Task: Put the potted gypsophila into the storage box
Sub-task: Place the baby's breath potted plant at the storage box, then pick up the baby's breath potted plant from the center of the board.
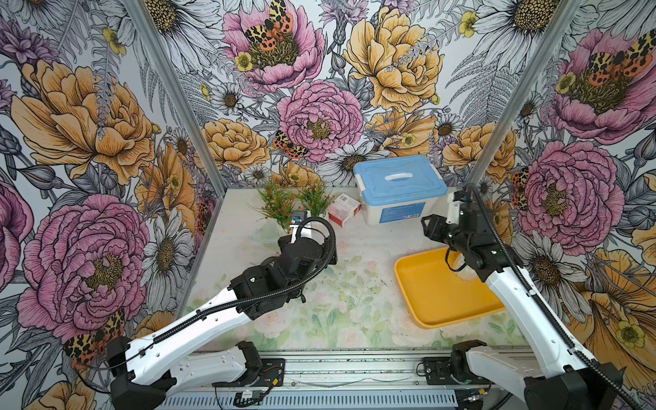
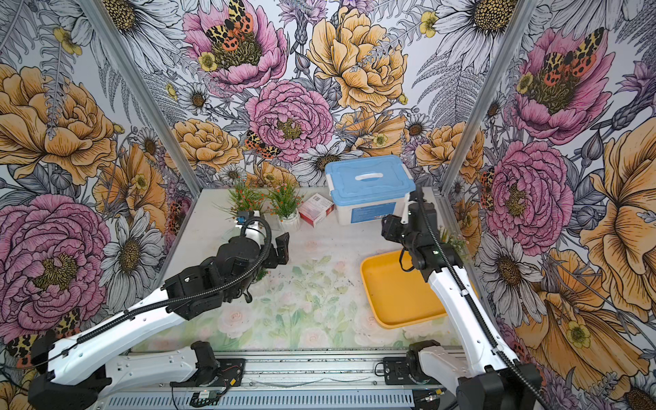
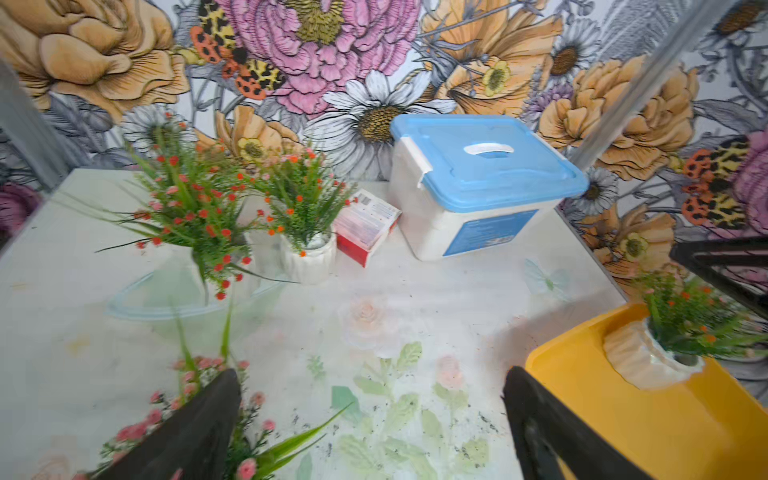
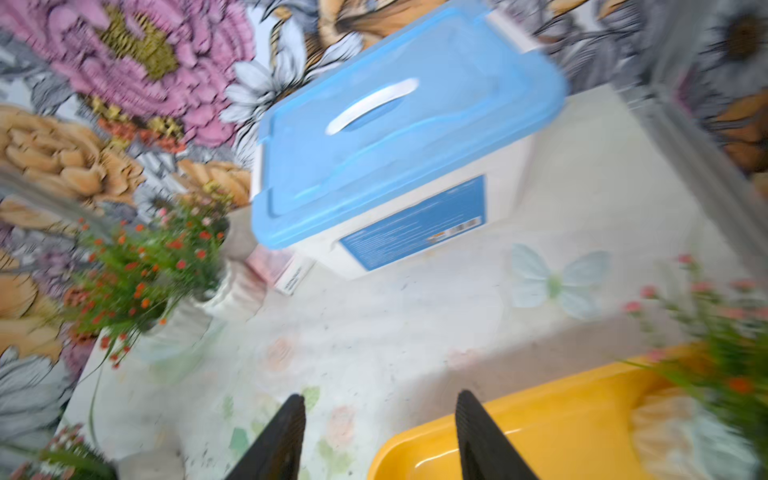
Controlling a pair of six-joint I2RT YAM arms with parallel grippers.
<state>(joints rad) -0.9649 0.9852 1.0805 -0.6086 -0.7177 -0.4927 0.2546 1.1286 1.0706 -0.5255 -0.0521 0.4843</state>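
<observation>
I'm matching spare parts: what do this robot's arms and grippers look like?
Both the left arm and right arm have white shells, black joints and a black corrugated cable conduit alongside. The left gripper and right gripper have black tapered fingers.

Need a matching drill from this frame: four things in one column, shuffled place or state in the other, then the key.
Things:
1. storage box
2. blue-lidded bin
3. carton
4. left gripper

Place or state:
A. fingers spread wide
B. lid closed
C. yellow, with one potted gypsophila inside
D. red and white, lying right beside the bin

Pairs: 1-C, 2-B, 3-D, 4-A
</observation>
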